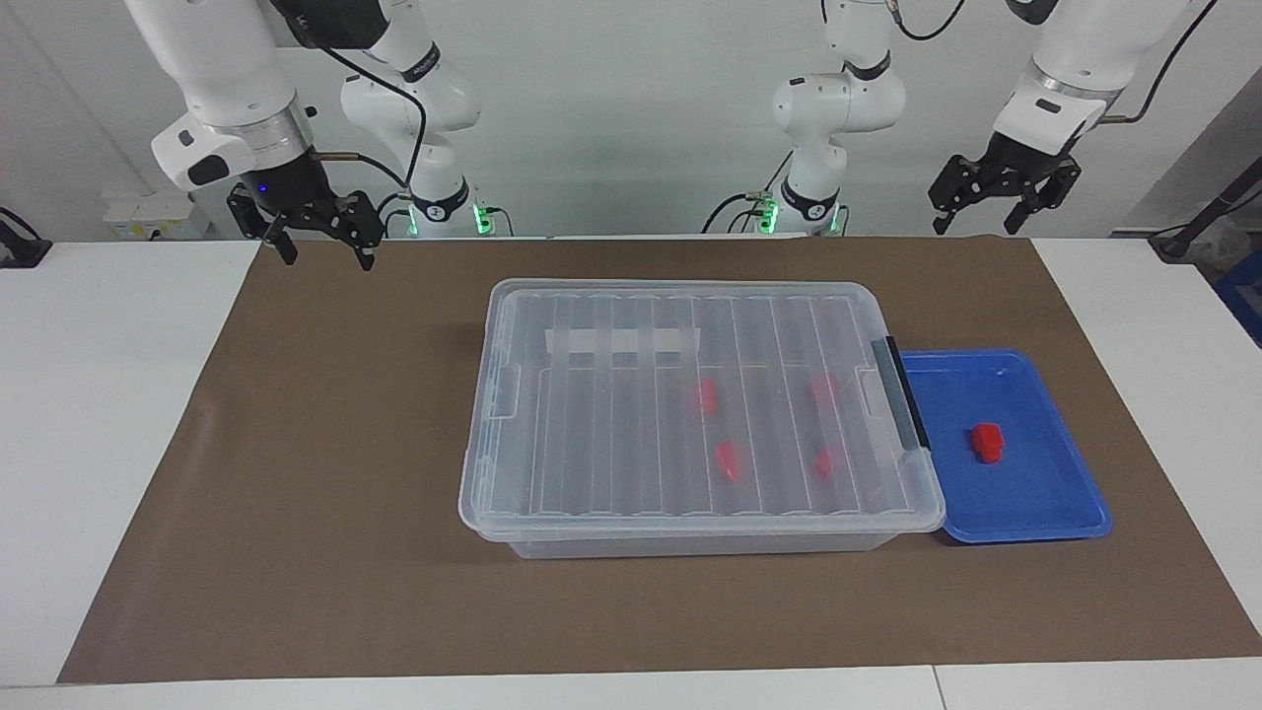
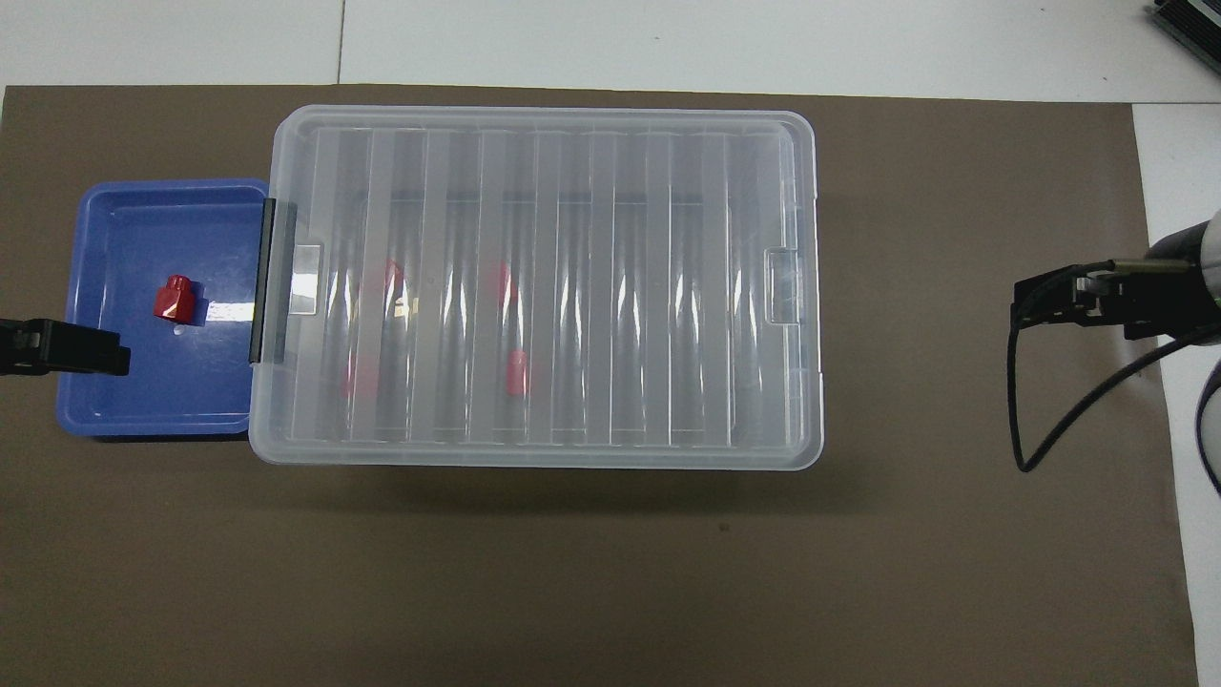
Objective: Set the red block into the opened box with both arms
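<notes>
Five red blocks: one (image 1: 987, 442) in the tray, four under the lid (dim through the ribs) (image 1: 704, 395), (image 1: 824, 390), (image 1: 728, 461), (image 1: 823, 463). One box (image 1: 690, 537); one lid (image 1: 592, 414); one blue tray (image 1: 1035, 513); one brown mat (image 1: 296, 444). Two arms, two grippers: left (image 1: 984, 221); right (image 1: 327, 252).
</notes>
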Robot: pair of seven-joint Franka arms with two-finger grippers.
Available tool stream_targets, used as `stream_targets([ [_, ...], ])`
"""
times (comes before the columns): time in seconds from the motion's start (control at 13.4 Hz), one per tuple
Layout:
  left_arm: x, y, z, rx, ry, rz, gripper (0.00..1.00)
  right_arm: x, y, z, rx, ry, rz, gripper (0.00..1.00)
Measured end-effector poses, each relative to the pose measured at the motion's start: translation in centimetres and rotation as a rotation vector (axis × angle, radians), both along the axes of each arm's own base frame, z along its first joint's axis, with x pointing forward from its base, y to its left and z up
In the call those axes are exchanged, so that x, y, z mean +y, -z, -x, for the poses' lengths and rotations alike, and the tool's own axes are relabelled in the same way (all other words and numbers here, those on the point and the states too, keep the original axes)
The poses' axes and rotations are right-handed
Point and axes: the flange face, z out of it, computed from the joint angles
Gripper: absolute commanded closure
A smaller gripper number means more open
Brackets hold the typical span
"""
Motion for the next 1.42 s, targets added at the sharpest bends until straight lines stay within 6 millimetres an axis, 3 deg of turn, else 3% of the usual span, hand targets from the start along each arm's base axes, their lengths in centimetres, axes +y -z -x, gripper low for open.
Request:
stream_targets([
  [0.3, 0.0, 0.0, 0.0, 0.000, 0.000, 0.000, 0.00, 1.3, 2.5, -2.3, -0.032, -0.017, -0.005, 0.02],
  [0.75, 0.0, 0.0, 0.0, 0.000, 0.000, 0.000, 0.00, 5.5, 7.8, -6.0, -0.077, 0.019, -0.022, 0.02],
  [1.05, 0.0, 0.0, 0.0, 0.000, 0.000, 0.000, 0.00, 9.1, 11.1, -6.3, -0.083, 0.024, -0.029, 0.03],
  [1.42, 0.0, 0.0, 0.0, 0.000, 0.000, 0.000, 0.00, 10.2, 14.1, -5.5, -0.059, 0.006, -0.025, 0.05],
])
